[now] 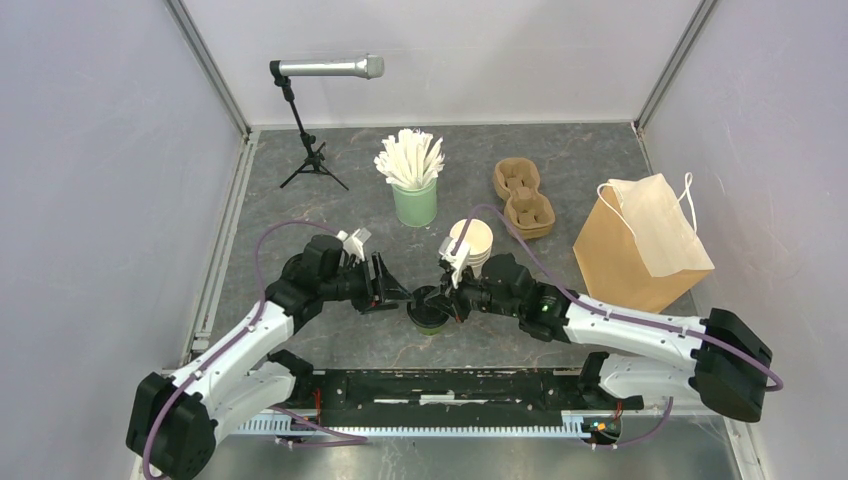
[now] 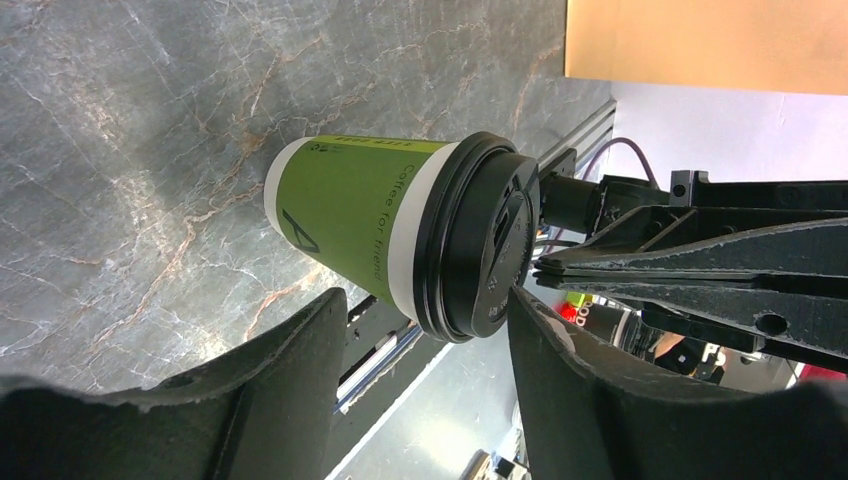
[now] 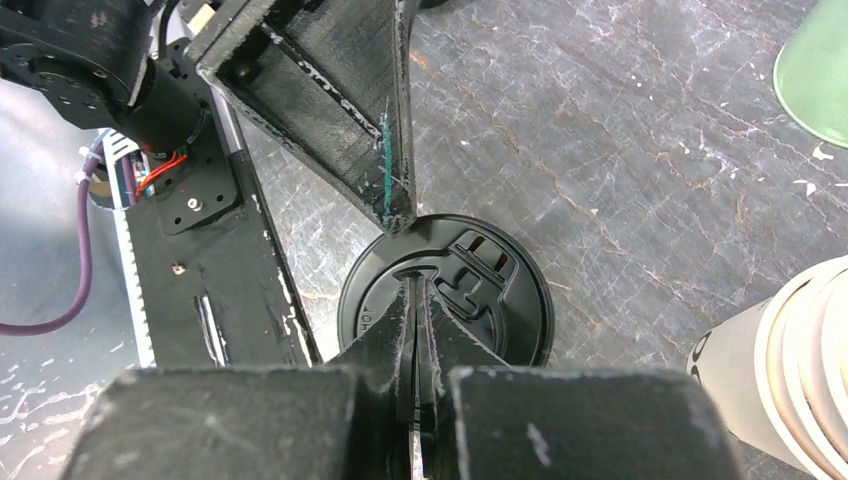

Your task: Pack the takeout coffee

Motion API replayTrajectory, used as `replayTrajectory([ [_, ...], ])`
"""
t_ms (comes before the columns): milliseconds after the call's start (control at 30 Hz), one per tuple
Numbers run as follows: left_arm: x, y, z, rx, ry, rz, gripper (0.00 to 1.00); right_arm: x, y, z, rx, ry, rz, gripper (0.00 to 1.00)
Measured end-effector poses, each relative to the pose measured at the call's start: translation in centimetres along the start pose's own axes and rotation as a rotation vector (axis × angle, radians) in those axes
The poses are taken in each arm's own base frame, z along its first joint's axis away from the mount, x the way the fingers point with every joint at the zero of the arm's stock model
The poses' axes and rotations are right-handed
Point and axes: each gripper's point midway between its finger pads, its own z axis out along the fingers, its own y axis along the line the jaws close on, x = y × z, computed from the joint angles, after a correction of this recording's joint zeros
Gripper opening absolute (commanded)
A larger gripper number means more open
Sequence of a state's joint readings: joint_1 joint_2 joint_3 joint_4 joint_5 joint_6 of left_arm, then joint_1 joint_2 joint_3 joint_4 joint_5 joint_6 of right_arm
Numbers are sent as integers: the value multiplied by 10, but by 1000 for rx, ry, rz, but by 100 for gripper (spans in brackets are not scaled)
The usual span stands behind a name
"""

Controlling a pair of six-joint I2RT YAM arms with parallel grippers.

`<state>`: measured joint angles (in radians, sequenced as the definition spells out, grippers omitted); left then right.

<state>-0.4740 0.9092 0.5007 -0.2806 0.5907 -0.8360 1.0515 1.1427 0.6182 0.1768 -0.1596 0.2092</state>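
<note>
The takeout coffee in view is an olive-green paper cup [image 1: 431, 315] with a black lid [image 3: 470, 280], standing upright on the table between the two arms. My left gripper [image 2: 428, 300] is open at the cup's left, its fingers [image 2: 570, 380] straddling the lid end; one fingertip reaches the lid's rim in the right wrist view. My right gripper [image 3: 415, 285] is shut with nothing between its fingers, its tips resting on top of the lid. In the left wrist view the green cup wall [image 2: 350, 205] shows printed lettering.
A stack of lidless cream cups [image 1: 472, 243] stands just behind the right gripper. Further back are a mint-green cup of white sticks [image 1: 414, 195], a cardboard cup carrier [image 1: 523, 197] and a microphone on a tripod [image 1: 315, 110]. A brown paper bag [image 1: 640, 250] stands at the right.
</note>
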Motion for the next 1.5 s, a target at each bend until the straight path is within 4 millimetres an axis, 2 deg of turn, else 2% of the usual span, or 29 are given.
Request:
replayTrajectory([
  [300, 4, 9, 5, -22, 7, -11, 55, 22, -7, 6, 13, 39, 6, 0],
  [467, 3, 9, 7, -18, 1, -9, 48, 24, -7, 7, 8, 9, 4, 0],
  [600, 2, 8, 8, -14, -3, -4, 47, 25, -7, 6, 5, -16, 4, 0],
  [667, 3, 8, 8, -18, -4, -3, 47, 26, -7, 6, 4, -23, 3, 0],
  [833, 4, 8, 5, -24, -11, -6, 59, 26, -7, 5, 2, -36, 3, 0],
  [1033, 14, 4, 1, 29, -5, -61, 67, 26, -6, 3, 0, -46, 6, 0],
  [1233, 20, 0, 3, 95, -1, -82, 68, 27, -6, 2, -1, -50, 8, 0],
  [1500, 25, 6, 12, 126, 17, -127, 64, 27, -6, 0, -2, -55, 7, 0],
])
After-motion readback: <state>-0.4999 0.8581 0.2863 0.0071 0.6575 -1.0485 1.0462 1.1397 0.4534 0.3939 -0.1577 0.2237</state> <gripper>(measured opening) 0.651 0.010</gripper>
